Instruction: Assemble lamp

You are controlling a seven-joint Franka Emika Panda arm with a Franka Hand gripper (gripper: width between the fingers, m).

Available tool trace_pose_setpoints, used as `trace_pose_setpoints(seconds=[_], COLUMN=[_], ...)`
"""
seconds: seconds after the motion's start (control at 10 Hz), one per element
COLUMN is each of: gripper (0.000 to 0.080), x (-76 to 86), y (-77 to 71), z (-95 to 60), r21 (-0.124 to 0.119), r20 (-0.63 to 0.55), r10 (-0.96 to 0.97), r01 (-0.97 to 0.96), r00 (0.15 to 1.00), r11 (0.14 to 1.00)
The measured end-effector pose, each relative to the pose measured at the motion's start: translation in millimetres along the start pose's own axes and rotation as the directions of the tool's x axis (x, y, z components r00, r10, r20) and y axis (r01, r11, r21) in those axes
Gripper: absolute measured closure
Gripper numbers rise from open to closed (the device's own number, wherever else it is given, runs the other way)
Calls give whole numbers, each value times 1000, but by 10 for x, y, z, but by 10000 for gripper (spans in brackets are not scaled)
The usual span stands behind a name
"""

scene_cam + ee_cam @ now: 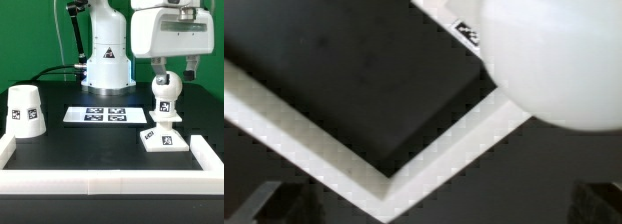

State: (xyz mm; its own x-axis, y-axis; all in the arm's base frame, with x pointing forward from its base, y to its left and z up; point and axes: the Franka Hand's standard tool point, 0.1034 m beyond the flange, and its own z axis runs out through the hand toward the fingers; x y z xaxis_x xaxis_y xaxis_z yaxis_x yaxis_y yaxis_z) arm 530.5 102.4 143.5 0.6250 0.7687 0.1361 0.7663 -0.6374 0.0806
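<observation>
The round bulb stands upright on its stem on the flat square base, at the exterior view's right. Both carry black-and-white tags. The tapered shade stands alone, wide end down, at the exterior view's left. My gripper hangs just above the bulb and slightly to its right, jaws apart and empty. In the wrist view the bulb fills one corner as a large white round shape. My gripper shows there only as two dark fingertips set wide apart, with nothing between them.
The marker board lies flat mid-table in front of the robot's white pedestal. A low white rail borders the black table's front and sides. Its corner shows in the wrist view.
</observation>
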Motion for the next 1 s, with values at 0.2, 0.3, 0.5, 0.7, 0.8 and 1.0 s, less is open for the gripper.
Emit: trace_pose_setpoints(seconds=[0.2,0.3,0.5,0.7,0.8,1.0], gripper=[100,100,100,100,100,100], x=[-70,-131,-160,-50,-66,-68], y=[-120,-200,-298,-275,-277,-276], z=[20,13,-50,-148,-128,-126], r21=[75,125,147,113,116,116], r20=[42,77,101,78,81,81], r10=[-127,-171,-183,-174,-173,-172], r01=[123,160,167,165,163,162], r00=[991,982,978,982,982,982], r11=[990,979,975,980,980,980])
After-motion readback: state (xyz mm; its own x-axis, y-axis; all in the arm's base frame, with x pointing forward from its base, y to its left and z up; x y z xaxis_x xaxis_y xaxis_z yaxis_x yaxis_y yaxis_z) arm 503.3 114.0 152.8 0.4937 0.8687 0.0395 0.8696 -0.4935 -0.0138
